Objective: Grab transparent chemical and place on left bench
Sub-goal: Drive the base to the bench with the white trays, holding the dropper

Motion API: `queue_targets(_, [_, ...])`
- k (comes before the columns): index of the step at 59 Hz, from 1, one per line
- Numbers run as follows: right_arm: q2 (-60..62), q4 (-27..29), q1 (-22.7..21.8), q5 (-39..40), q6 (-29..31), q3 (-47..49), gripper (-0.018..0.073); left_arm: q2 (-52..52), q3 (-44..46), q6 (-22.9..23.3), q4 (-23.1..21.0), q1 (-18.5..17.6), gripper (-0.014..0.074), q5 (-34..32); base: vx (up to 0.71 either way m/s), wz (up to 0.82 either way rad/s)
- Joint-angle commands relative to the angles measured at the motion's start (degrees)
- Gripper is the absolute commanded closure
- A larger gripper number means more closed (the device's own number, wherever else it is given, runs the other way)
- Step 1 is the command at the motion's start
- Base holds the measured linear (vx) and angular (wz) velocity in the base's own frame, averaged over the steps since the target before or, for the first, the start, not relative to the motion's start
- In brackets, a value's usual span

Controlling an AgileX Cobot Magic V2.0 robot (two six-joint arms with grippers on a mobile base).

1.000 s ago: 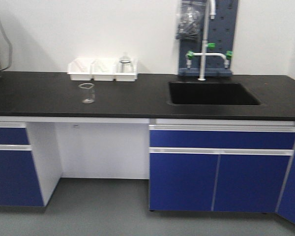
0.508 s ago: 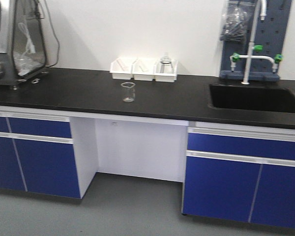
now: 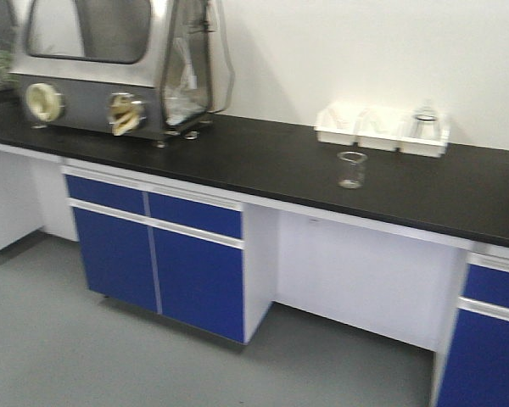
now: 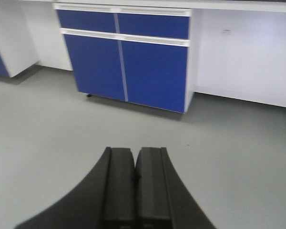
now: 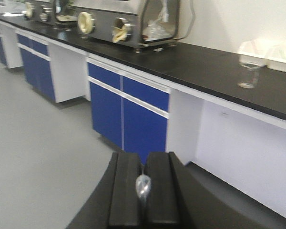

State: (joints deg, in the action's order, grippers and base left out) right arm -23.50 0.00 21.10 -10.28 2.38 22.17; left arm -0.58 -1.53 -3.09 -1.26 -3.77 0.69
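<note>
Standing upright on a long matte black worktop with a white front edge, a small clear glass beaker waits just in front of a row of white plastic bins, well apart from a steel glove box, the front view shows; neither arm appears here. The left wrist view finds the left gripper pressed closed on nothing, high over grey floor, facing blue cabinet doors. The right wrist view has the right gripper likewise closed, a small silvery glint at the seam too blurred to name, with the beaker far ahead on the worktop. The approach looks unfinished: squaring up to the worktop, opening one pincer early and closing on the glass wall below the lip, kept level, would serve best. No brand or lettering is legible; any marks on the beaker are too faint to read.
</note>
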Motion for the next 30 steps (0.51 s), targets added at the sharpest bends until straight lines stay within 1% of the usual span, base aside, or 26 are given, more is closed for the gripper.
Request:
queue_targets(1, [-0.3,0.0,0.0,4.9,0.3,1.6,0.0562,-1.1,-0.9,0.4,0.0,-0.1,0.06,-4.5,0.17,0.56])
queue_targets(16, [-0.3,0.0,0.0,4.9,0.3,1.6,0.0562,-1.1,-0.9,0.4,0.0,-0.1,0.06,-4.5,0.19,0.48])
queue_targets(30, [-0.3,0.0,0.0,4.9,0.3,1.6,0.0562,-1.1,-0.9,0.4,0.0,-0.1,0.06,-4.5,0.23,0.28])
